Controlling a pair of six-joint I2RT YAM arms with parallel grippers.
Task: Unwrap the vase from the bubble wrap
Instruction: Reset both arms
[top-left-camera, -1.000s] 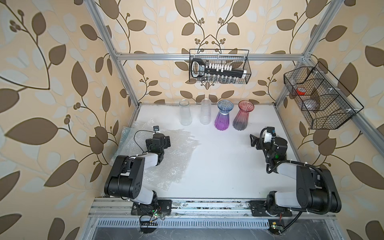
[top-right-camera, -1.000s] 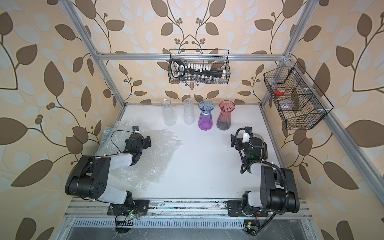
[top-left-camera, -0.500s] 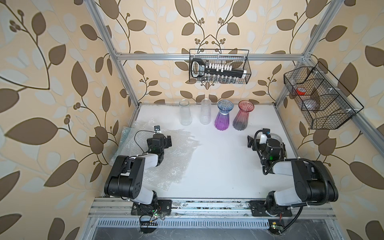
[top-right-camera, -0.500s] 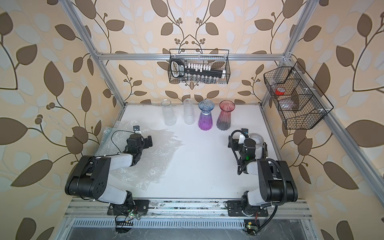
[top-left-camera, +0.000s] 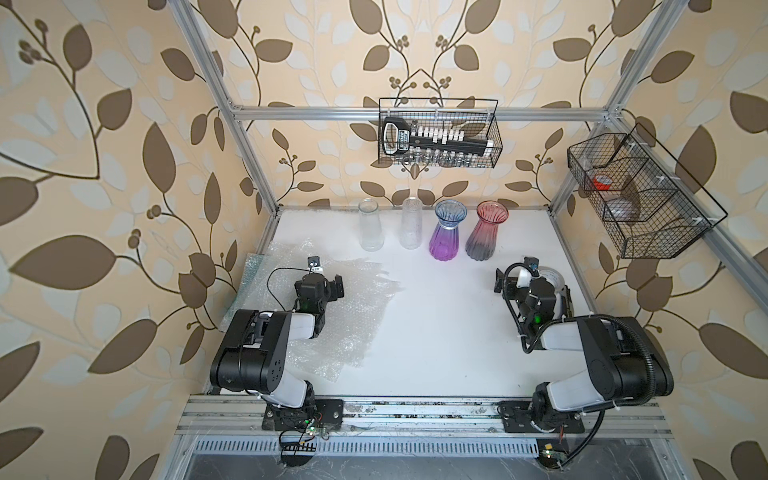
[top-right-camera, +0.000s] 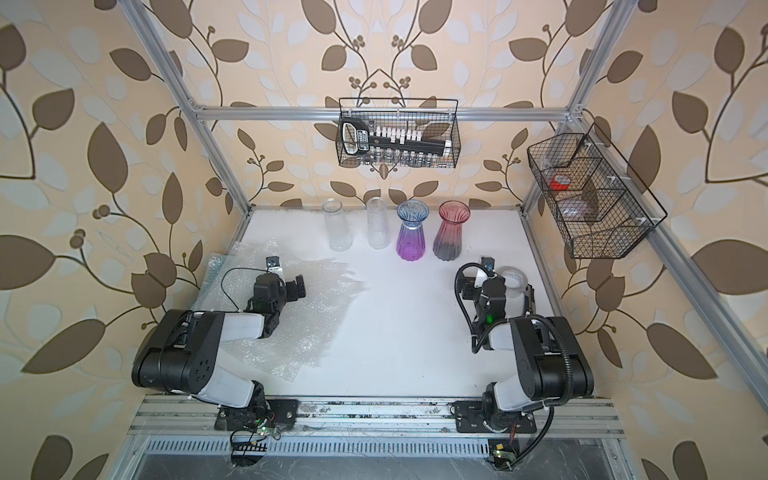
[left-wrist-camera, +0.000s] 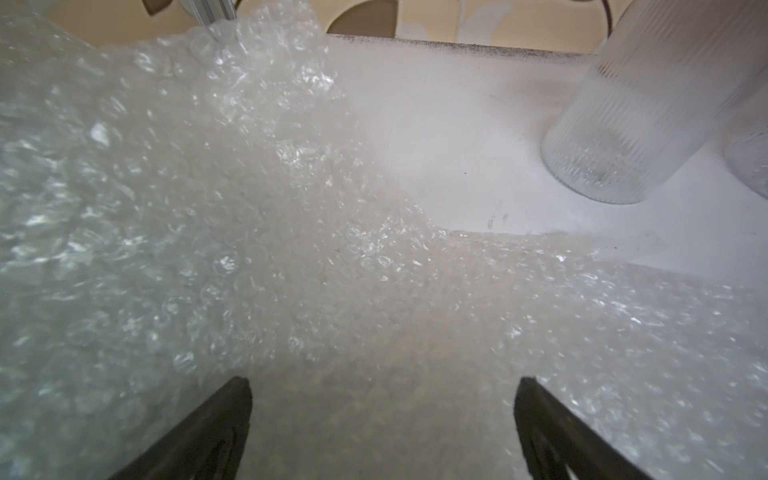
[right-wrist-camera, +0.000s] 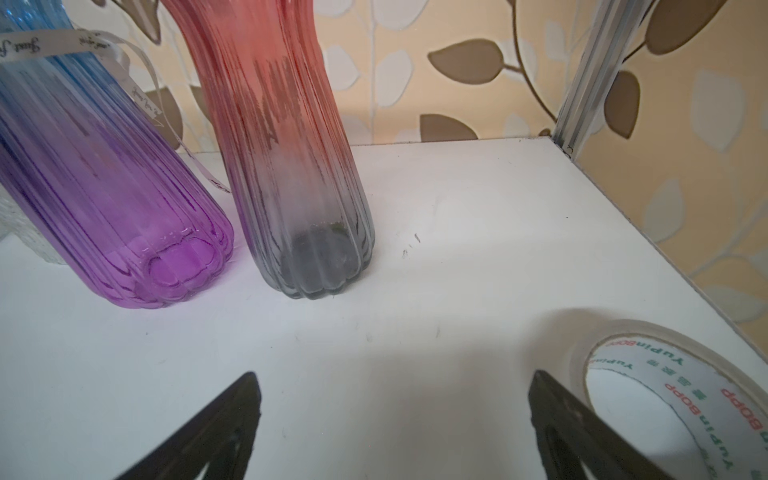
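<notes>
Several glass vases stand bare in a row at the back of the table: a clear vase (top-left-camera: 370, 226), a textured clear vase (top-left-camera: 410, 226), a blue-purple vase (top-left-camera: 448, 235) (right-wrist-camera: 124, 187) and a red-grey vase (top-left-camera: 485, 232) (right-wrist-camera: 291, 166). Clear bubble wrap (top-left-camera: 353, 320) (top-right-camera: 316, 320) (left-wrist-camera: 187, 208) lies in flat, crinkled sheets on the table's left side, around no vase. My left gripper (top-left-camera: 334, 286) (top-right-camera: 298, 289) (left-wrist-camera: 382, 384) hangs open low over the wrap, holding nothing. My right gripper (top-left-camera: 530, 284) (top-right-camera: 496, 286) (right-wrist-camera: 395, 382) is open over bare table, short of the red-grey vase.
A roll of clear tape (top-left-camera: 552, 276) (right-wrist-camera: 665, 374) lies just beside my right gripper's outer finger, near the table's right edge. Two wire baskets hang on the walls, one on the back wall (top-left-camera: 436, 133) and one on the right wall (top-left-camera: 640, 195). Metal frame posts stand at the back corners.
My right gripper has barely moved, with the tape roll still beside it. The left gripper has barely moved over the wrap. Both stay open.
</notes>
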